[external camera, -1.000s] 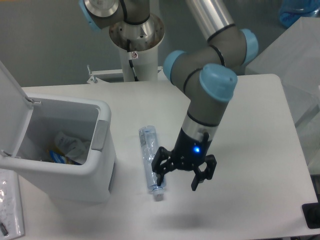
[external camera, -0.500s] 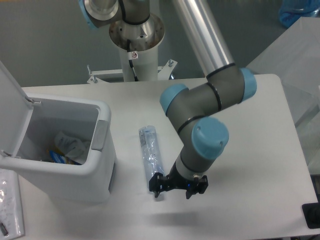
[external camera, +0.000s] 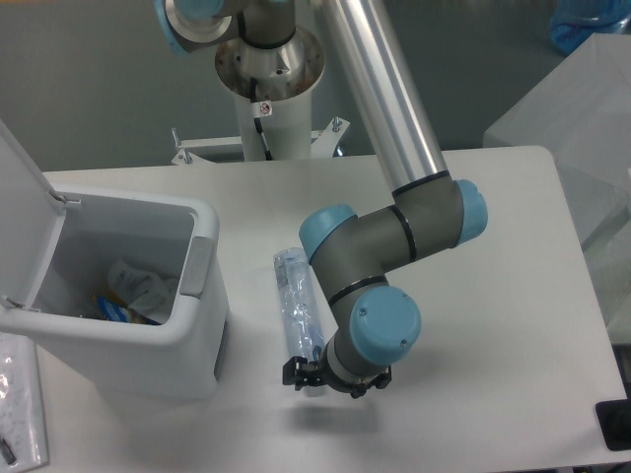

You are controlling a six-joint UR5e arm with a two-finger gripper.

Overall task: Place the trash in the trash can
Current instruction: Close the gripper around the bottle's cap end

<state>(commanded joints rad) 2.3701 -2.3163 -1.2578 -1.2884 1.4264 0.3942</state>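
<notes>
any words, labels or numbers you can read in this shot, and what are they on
None can be read.
Small red-and-white sticker on the robot's white base column: too small to read.
Colourful wrapper inside the bin: print is blurred.
Bottle: no label visible.

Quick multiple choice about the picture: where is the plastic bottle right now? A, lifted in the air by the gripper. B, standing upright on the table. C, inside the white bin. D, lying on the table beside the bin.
D: the plastic bottle lies flat on the table to the right of the open bin, with the gripper low over its cap end.
</notes>
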